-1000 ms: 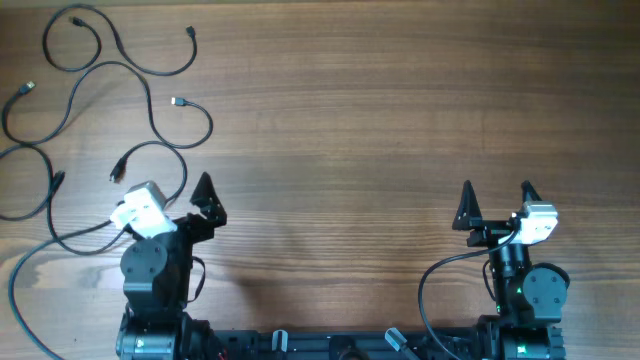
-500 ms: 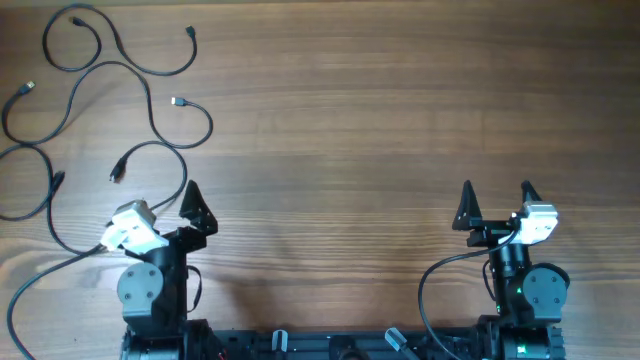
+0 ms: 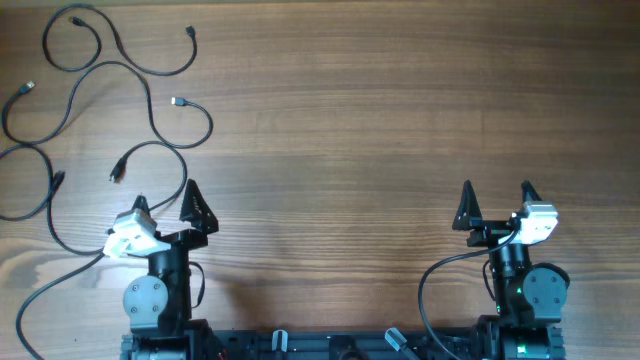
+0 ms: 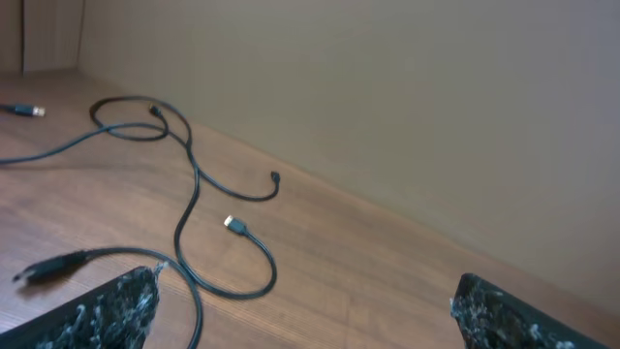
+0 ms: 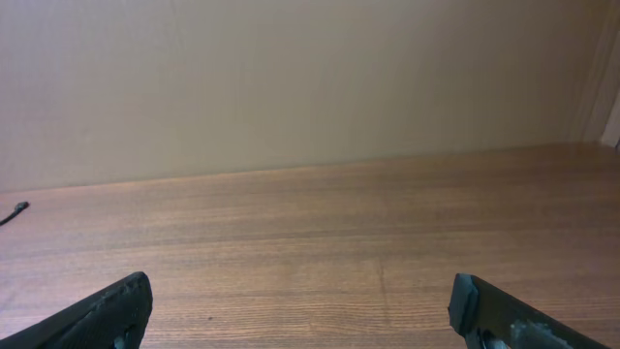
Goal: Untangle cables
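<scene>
Several thin black cables (image 3: 150, 110) lie in loose, crossing curves at the table's far left. One has a silvery plug (image 3: 178, 102), another a dark plug (image 3: 116, 174). A long cable (image 3: 60, 245) runs past my left arm toward the front edge. My left gripper (image 3: 165, 196) is open and empty, just in front of the nearest curve. In the left wrist view, the cables (image 4: 192, 189) and the silvery plug (image 4: 233, 225) lie ahead of the open jaws (image 4: 310, 315); one cord passes by the left jaw. My right gripper (image 3: 497, 190) is open and empty, far from the cables.
The wooden table (image 3: 380, 120) stretches bare between the arms. A thick black robot wire (image 3: 430, 285) loops by the right arm's base. In the right wrist view, a cable end (image 5: 12, 213) shows at the far left and a beige wall (image 5: 310, 78) stands behind the table.
My left arm has drawn back toward its base and swung a little left, gripper still open. The cables and the right arm have not moved.
</scene>
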